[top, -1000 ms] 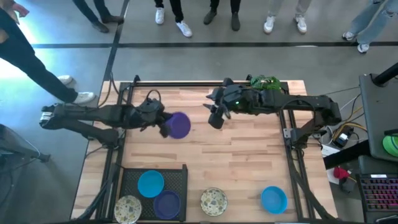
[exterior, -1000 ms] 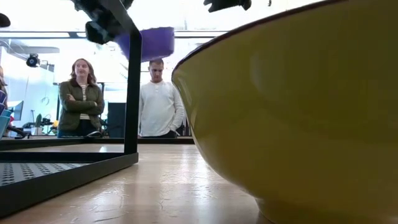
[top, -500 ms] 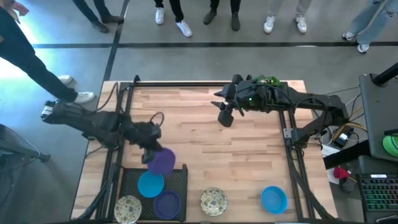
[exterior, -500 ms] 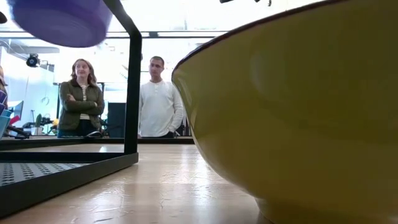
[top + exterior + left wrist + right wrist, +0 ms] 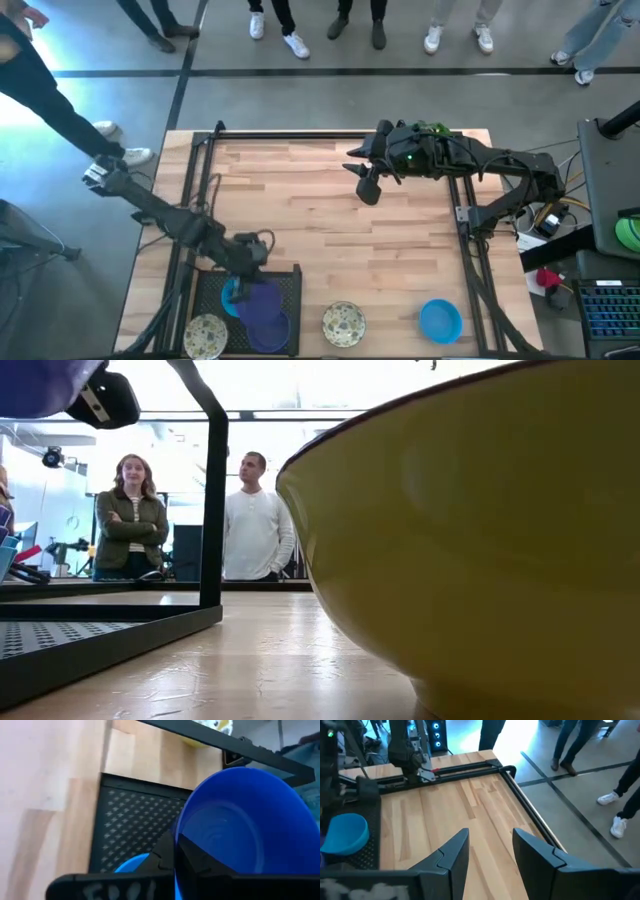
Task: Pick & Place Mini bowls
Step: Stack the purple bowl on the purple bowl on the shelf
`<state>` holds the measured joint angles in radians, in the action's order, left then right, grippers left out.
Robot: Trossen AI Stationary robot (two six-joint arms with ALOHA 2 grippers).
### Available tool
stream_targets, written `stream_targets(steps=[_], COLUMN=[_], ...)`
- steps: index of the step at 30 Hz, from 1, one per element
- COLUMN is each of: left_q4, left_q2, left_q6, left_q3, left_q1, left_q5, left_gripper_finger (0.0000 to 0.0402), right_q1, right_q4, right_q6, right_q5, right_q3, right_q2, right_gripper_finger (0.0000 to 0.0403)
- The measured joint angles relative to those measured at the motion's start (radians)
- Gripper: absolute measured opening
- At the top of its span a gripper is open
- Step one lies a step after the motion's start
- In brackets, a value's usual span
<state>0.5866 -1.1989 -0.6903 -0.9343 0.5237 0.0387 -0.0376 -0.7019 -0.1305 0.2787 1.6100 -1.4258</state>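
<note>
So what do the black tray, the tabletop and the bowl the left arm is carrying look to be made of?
The tray looks like black perforated metal, matte, with a regular hole pattern. The tabletop looks like light wood planks, with visible grain and seams. The purple bowl, held by the left gripper over the tray, is smooth and uniformly coloured, possibly plastic or glazed ceramic; I cannot tell which.

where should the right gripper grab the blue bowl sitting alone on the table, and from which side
Pinch the rim of the blue bowl from straight above, one finger inside and one outside. It sits upright and shallow with its opening up, so the thin edge is the only part that fits. The right gripper, open, hangs far off.
</note>
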Motion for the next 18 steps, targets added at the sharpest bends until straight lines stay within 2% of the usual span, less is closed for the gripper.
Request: stream_targets(steps=[6,12,18], left_q4=[-0.069,-0.164,-0.167], left_q2=[-0.091,-0.166,-0.231], left_q6=[-0.022,-0.045,-0.046], left_q3=[-0.011,-0.012,-0.012], left_q1=[0.044,0.075,0.105], left_q5=[0.0,0.002,0.004], left_gripper_finger=[0.0,0.0,0.0], right_q1=[0.0,0.0,0.0], right_q4=[0.001,0.0,0.0], right_q6=[-0.001,-0.001,0.008], right_q5=[-0.048,-0.052,-0.052], right_q3=[0.0,0.0,0.0], right_q2=[0.0,0.0,0.0], right_gripper_finger=[0.0139,0.0137,0.0141])
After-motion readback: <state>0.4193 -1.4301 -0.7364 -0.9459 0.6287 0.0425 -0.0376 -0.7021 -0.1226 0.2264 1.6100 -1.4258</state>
